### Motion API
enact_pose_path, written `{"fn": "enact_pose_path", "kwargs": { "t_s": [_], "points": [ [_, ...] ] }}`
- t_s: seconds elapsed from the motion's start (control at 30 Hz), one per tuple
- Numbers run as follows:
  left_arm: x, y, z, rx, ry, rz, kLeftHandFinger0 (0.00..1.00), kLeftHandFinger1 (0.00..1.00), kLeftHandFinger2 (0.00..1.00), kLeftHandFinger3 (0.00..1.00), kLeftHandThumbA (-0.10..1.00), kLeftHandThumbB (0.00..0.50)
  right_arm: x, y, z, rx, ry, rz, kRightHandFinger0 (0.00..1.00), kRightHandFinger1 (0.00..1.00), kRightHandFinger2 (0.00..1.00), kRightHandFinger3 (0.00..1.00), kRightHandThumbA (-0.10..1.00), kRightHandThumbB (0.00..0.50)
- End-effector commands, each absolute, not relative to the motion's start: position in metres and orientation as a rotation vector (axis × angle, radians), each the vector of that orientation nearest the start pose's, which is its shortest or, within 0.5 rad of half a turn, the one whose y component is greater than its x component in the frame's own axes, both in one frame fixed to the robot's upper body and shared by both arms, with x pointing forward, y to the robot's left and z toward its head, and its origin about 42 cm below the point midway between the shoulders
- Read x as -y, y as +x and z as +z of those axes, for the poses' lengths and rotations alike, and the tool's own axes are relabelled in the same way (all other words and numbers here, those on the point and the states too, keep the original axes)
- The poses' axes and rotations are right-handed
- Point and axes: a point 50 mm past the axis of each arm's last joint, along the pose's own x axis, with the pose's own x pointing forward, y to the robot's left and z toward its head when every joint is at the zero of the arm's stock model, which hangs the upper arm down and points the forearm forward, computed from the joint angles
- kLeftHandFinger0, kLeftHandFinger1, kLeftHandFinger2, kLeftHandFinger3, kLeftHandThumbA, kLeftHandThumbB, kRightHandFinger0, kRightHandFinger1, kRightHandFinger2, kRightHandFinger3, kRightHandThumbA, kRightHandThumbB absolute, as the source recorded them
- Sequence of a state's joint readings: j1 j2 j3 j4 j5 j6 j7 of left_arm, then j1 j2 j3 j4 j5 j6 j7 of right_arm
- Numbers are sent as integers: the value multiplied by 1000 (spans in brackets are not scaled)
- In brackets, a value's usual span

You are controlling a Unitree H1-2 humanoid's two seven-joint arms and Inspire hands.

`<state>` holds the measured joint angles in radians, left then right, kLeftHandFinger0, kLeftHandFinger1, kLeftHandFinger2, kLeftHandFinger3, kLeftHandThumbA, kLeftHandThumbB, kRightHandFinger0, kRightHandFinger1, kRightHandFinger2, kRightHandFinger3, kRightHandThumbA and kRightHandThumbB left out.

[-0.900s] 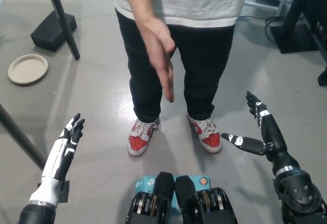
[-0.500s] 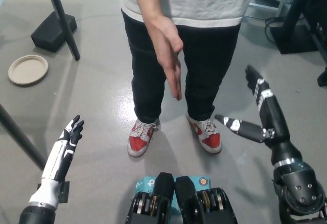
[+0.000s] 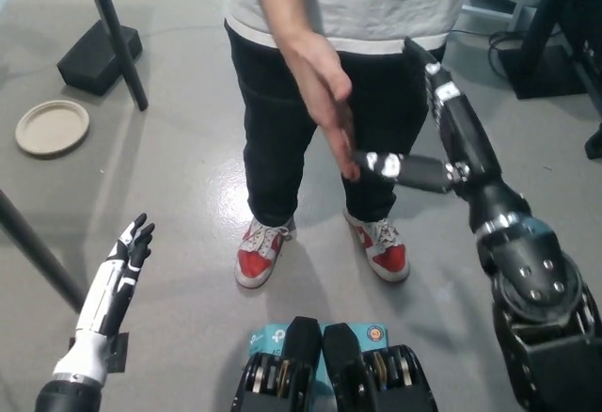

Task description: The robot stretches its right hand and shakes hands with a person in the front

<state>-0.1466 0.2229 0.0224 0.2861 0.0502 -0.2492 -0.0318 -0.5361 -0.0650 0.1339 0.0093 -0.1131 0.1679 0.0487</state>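
A person in a grey shirt, black trousers and red-and-white shoes stands in front of me, holding one hand (image 3: 325,102) out and down, palm flat. My black right hand (image 3: 442,139) is raised at the right, open, its fingers spread. One of its fingers reaches left and touches or nearly touches the person's fingertips. My white left hand (image 3: 118,276) rests low at the lower left, open, far from the person.
A round beige plate (image 3: 52,127) lies on the grey floor at the left. A black stand with a block base (image 3: 99,55) rises at the upper left. Dark equipment and cables (image 3: 541,45) sit at the upper right.
My right hand has risen and swung left, from low at the right up to the person's outstretched hand. The person's hand has shifted slightly right. My left hand has stayed put.
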Motion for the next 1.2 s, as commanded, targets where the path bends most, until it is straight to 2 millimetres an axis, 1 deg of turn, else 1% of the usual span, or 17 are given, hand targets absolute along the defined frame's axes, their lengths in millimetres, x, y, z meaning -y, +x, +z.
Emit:
{"fn": "enact_pose_path", "kwargs": {
  "t_s": [0.0, 0.07, 0.13, 0.17, 0.23, 0.43, 0.5, 0.53, 0.63, 0.73, 0.8, 0.93, 0.97, 1.0, 1.03, 1.1, 1.17],
  "points": [
    [-293, 331, 99, 170, 275, -34, 1000, 1000, 1000, 1000, 975, 108, 125, 440, 287, 363, -287, 249, 1000, 1000, 1000, 1000, 1000, 356],
    [-293, 331, 99, 170, 275, -34, 1000, 1000, 1000, 1000, 975, 108, 125, 440, 287, 363, -288, 248, 1000, 1000, 1000, 1000, 1000, 355],
    [-293, 332, 101, 179, 269, -38, 1000, 1000, 1000, 1000, 977, 111, 118, 463, 287, 330, -322, 229, 1000, 1000, 1000, 1000, 1000, 374],
    [-293, 332, 101, 180, 278, -39, 1000, 1000, 1000, 1000, 980, 112, 116, 469, 288, 326, -318, 231, 1000, 1000, 1000, 1000, 1000, 372],
    [-293, 332, 101, 180, 277, -39, 1000, 1000, 1000, 1000, 984, 114, 113, 476, 290, 314, -322, 229, 1000, 1000, 1000, 1000, 1000, 408],
    [-292, 333, 103, 185, 266, -41, 1000, 1000, 1000, 1000, 978, 122, 100, 499, 302, 295, -377, 242, 1000, 1000, 1000, 1000, 1000, 381],
    [-293, 333, 102, 184, 265, -39, 1000, 1000, 1000, 1000, 980, 133, 94, 506, 307, 291, -376, 247, 1000, 1000, 1000, 1000, 1000, 411],
    [-293, 333, 103, 183, 264, -39, 1000, 1000, 1000, 1000, 980, 135, 93, 507, 307, 291, -376, 248, 1000, 1000, 1000, 1000, 1000, 416],
    [-293, 335, 105, 192, 278, -36, 1000, 1000, 1000, 1000, 986, 131, 84, 512, 319, 310, -387, 262, 1000, 1000, 1000, 1000, 1000, 390],
    [-293, 336, 107, 193, 273, -37, 1000, 1000, 1000, 1000, 981, 130, 74, 513, 331, 343, -383, 271, 1000, 1000, 1000, 1000, 1000, 342],
    [-293, 337, 108, 198, 276, -37, 1000, 1000, 1000, 1000, 968, 126, 68, 513, 337, 366, -384, 271, 1000, 1000, 1000, 1000, 1000, 363],
    [-292, 338, 110, 197, 275, -37, 1000, 1000, 1000, 1000, 950, 111, 60, 512, 346, 403, -395, 274, 1000, 1000, 1000, 1000, 1000, 351],
    [-292, 338, 111, 198, 275, -38, 1000, 1000, 1000, 1000, 942, 105, 59, 512, 347, 404, -387, 267, 1000, 1000, 1000, 1000, 972, 333],
    [-292, 338, 111, 198, 266, -36, 1000, 1000, 1000, 1000, 929, 111, 56, 512, 349, 396, -376, 254, 1000, 1000, 1000, 1000, 841, 309],
    [-292, 338, 111, 197, 262, -36, 1000, 1000, 1000, 1000, 924, 112, 55, 512, 349, 392, -372, 250, 1000, 1000, 1000, 1000, 785, 303],
    [-292, 338, 111, 197, 262, -36, 1000, 1000, 1000, 1000, 919, 111, 55, 512, 349, 393, -372, 249, 1000, 1000, 1000, 1000, 783, 301],
    [-293, 340, 113, 199, 263, -39, 1000, 1000, 1000, 1000, 914, 113, 53, 515, 342, 400, -367, 199, 1000, 1000, 1000, 1000, 250, 248]
  ]
}}
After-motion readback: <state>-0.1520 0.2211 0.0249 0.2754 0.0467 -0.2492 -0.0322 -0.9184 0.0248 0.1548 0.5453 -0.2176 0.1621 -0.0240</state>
